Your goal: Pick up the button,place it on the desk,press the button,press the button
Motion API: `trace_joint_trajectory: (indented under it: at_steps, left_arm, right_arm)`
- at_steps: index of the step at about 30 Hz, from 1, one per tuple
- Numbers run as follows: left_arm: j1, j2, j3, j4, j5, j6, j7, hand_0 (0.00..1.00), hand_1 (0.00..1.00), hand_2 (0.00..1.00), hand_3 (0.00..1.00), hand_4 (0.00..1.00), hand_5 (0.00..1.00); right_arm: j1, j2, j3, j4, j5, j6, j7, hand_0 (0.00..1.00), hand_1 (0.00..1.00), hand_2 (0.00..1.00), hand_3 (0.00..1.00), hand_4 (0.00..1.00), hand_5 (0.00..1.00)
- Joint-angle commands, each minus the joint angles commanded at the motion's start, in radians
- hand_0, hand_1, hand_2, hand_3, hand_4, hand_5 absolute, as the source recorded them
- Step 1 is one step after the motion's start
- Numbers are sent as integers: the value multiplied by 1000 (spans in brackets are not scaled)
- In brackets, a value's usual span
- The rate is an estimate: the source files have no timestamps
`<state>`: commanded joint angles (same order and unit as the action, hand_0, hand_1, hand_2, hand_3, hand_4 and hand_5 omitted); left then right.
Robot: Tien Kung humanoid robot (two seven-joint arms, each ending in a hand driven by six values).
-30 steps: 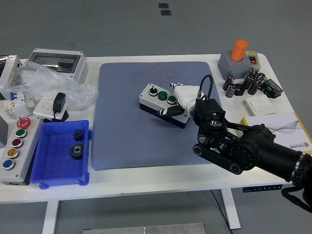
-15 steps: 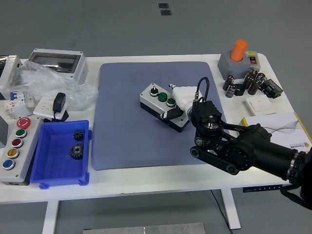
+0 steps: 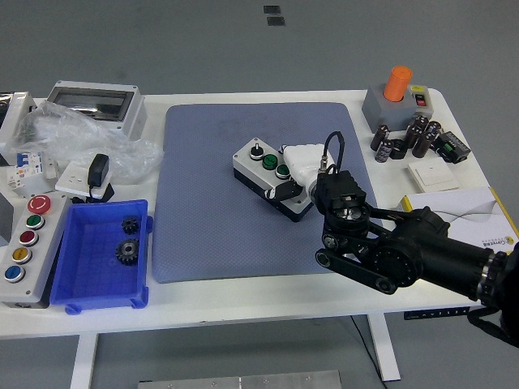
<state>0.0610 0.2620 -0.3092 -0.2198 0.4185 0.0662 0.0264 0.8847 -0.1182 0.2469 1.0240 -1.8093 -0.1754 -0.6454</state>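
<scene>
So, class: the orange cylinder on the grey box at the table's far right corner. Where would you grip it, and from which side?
Grip the orange cylinder around its round side wall, near the top, coming down from above. It stands upright and projects clear of the grey box beneath it, so fingers could probably close on opposite sides. The black capacitors crowd the near side, so a low frontal approach looks awkward.

Two button boxes (image 3: 270, 176) (image 3: 24, 247), two gears (image 3: 127, 251) (image 3: 130, 224), one blue tray (image 3: 77, 279).
</scene>
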Motion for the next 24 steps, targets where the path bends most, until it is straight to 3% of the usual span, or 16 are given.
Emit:
trace_joint_trajectory:
  at_steps: [5,6,17,18,23,24]
  left_arm:
    - [0,-1,-4,0,2,1,-1,597,652,605,629,754,332]
    - [0,-1,-4,0,2,2,-1,597,653,604,629,752,330]
    - [1,-2,-7,0,3,2,-1,597,652,605,629,752,329]
    - [1,-2,-7,0,3,2,-1,596,653,605,630,751,329]
    - [2,-2,-8,0,4,2,0,596,653,605,630,751,329]
    - [2,-1,-9,0,4,2,0,596,654,605,630,751,329]
  right_arm:
    - [1,-2,-5,3,0,-15,0,187,401,370,330,669,131]
    - [1,-3,-6,3,2,-17,0,204,405,364,287,584,92]
    - [1,-13,-26,22,20,-34,0,205,406,362,278,574,95]
    - [2,-17,-29,29,20,-41,0,201,390,357,318,362,2]
    - [13,-35,-51,60,24,-83,13,201,390,357,318,362,2]
    - [16,-39,-57,66,27,-93,26,187,381,359,366,337,2]
